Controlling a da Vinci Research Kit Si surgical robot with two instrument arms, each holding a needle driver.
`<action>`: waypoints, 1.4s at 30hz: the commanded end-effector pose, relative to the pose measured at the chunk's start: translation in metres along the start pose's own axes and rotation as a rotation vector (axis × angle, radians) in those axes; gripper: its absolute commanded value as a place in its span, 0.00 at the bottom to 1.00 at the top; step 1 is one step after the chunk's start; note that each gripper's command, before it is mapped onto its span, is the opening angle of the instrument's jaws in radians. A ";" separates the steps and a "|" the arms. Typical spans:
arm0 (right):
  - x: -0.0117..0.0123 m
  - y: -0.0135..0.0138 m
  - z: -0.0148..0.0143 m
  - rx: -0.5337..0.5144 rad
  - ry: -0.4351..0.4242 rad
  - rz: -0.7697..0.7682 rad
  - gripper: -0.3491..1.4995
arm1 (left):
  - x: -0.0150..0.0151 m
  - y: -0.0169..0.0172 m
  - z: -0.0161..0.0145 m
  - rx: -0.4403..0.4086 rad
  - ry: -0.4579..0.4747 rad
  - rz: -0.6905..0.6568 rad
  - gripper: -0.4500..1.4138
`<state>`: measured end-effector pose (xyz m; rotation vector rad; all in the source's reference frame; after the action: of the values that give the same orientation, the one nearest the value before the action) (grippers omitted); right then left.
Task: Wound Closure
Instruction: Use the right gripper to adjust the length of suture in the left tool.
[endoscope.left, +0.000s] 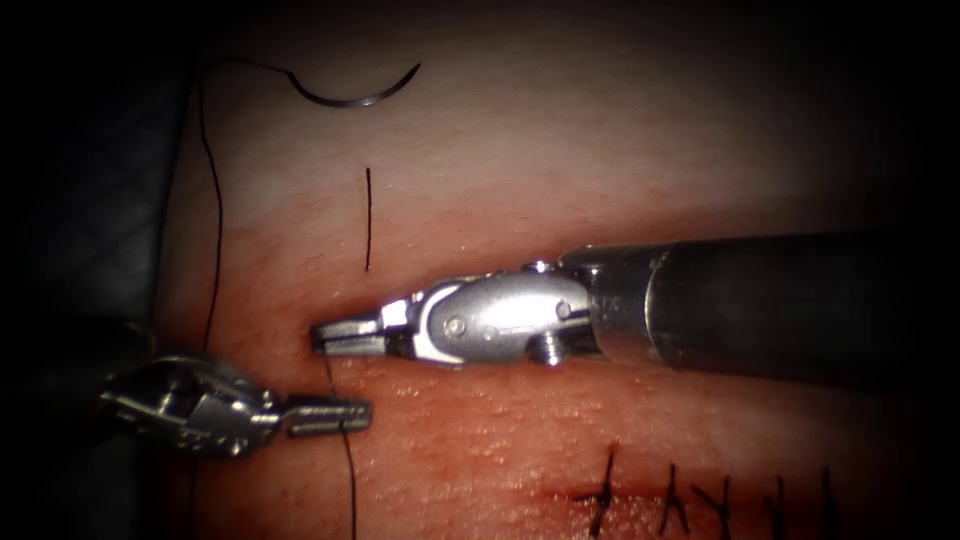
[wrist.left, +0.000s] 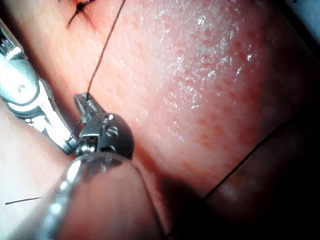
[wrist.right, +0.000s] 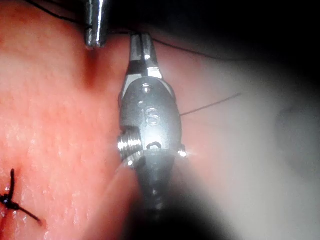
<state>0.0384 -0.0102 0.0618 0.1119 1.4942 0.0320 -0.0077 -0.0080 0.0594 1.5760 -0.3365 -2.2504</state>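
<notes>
Nearest, stitches (endoscope.left: 690, 500) close the cut. The left tool (endoscope.left: 335, 415) and right tool (endoscope.left: 340, 335), both clamped on the thread (endoscope.left: 350, 470), sit close together. Farthest, the needle (endoscope.left: 355, 92) lies free on the tissue (endoscope.left: 560, 150), curve crosswise, nearer the right tool.

Endoscope looks down from above-front; wrist views sit close along each shaft, sharing the tissue (endoscope.left: 480, 160).

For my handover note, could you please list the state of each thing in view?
Left tool: jaws shut on the thread.
Right tool: jaws shut on the thread.
Needle: lying free on the tissue, held by neither tool.
Cut: closed by stitches.
Loose thread piece: lying on the tissue.
</notes>
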 end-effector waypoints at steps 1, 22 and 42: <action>-0.0010 0.0006 0.0002 -0.009 -0.011 0.000 0.00 | -0.0003 0.0001 0.0006 0.000 0.001 -0.004 0.28; -0.0063 0.0042 -0.0038 -0.068 -0.077 0.047 0.00 | 0.0023 0.0035 0.0034 0.057 0.074 0.147 0.51; -0.0074 0.0046 -0.0042 -0.074 -0.071 0.070 0.00 | 0.0087 0.0065 0.0049 -0.017 0.120 0.294 0.47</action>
<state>0.0332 -0.0061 0.0689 0.1050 1.4140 0.1399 -0.0134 -0.0175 0.0557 1.5326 -0.4801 -1.9233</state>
